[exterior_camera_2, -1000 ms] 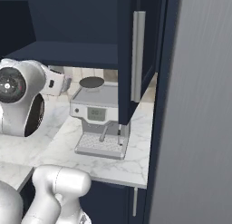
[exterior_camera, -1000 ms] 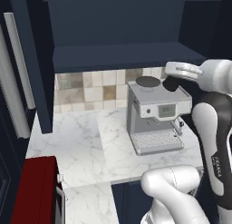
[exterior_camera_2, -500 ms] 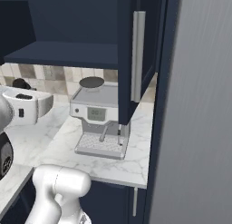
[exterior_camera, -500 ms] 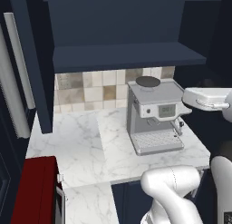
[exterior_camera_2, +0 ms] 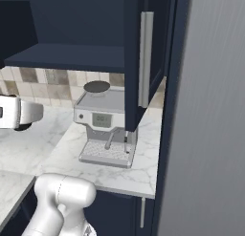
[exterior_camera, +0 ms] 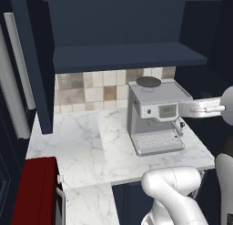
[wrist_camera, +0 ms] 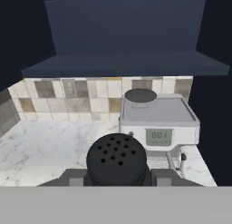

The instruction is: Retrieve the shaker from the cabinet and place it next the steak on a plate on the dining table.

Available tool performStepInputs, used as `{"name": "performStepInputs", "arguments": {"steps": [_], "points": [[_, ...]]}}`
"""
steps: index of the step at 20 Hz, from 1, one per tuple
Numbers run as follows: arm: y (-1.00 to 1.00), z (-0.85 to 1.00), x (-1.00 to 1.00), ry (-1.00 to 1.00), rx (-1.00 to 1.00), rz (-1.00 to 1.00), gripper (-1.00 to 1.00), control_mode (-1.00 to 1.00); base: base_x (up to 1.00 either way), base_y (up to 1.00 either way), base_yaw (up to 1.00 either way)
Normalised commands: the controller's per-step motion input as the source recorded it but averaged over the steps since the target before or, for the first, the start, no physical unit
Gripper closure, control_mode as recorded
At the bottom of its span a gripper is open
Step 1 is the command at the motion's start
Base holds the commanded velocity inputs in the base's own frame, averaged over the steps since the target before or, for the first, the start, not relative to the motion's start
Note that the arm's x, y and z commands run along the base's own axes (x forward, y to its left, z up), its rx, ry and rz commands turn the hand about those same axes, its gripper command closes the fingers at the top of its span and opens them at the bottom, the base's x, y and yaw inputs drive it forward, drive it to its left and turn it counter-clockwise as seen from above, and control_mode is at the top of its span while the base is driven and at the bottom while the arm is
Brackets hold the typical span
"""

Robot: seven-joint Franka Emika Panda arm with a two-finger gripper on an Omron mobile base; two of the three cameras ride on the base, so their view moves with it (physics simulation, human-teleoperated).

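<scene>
gripper [wrist_camera: 118, 177] closed on the shaker [wrist_camera: 117, 160] — in the hand view the black cylinder, its top dotted with small holes, sits between the two dark fingers [wrist_camera: 72, 177], one on either side, low in the frame. the shaker is off the shelf and clear of the counter, held in the air in front of the open cabinet.

the cabinet [exterior_camera: 127, 55], dark navy, stands open above the counter; its flat shelf [exterior_camera_2: 67, 57] is bare in both base views and in the hand view. the open door [exterior_camera_2: 136, 63] with its long pale bar handle [exterior_camera_2: 146, 58] hangs at the right in the right base view; a second door with a pale handle [exterior_camera: 20, 60] shows at the left of the left base view.

below the shelf, a grey coffee machine [exterior_camera: 154, 115] stands on the white veined marble counter [exterior_camera: 82, 146], against a backsplash of beige and brown tiles [exterior_camera: 91, 85]. a dark round disc [exterior_camera: 149, 82] lies on the machine's top, and a small display [wrist_camera: 158, 136] sits on its front. in the hand view the machine lies just beyond the shaker, to its right.

the arm's white wrist [exterior_camera: 202, 106] juts in from the right edge of the left base view, level with the machine's front panel — beside it, not touching. the same wrist [exterior_camera_2: 19, 113] enters from the left edge of the right base view. a dark red appliance [exterior_camera: 34, 192] sits at the lower left of the left base view, beside the counter's edge.
</scene>
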Motion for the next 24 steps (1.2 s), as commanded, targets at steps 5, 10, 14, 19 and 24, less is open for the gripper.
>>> {"name": "performStepInputs", "arguments": {"steps": [5,10,14,19,24], "points": [[0.13,-0.38,0.0,0.05,-0.13,-0.07,1.0,-1.0,0.0,0.0,0.0],[-0.01,-0.56,-0.21,0.1,-0.14,-0.05,1.0,1.0,-0.16,-0.04,0.0],[0.0,0.0,0.0,0.0,0.0,0.0,1.0,1.0,-1.0,-0.4,0.0],[0.0,0.0,0.0,0.0,0.0,0.0,1.0,1.0,-1.0,-0.73,0.1],[0.0,0.0,0.0,0.0,0.0,0.0,1.0,1.0,-1.0,-0.58,0.03]]}}
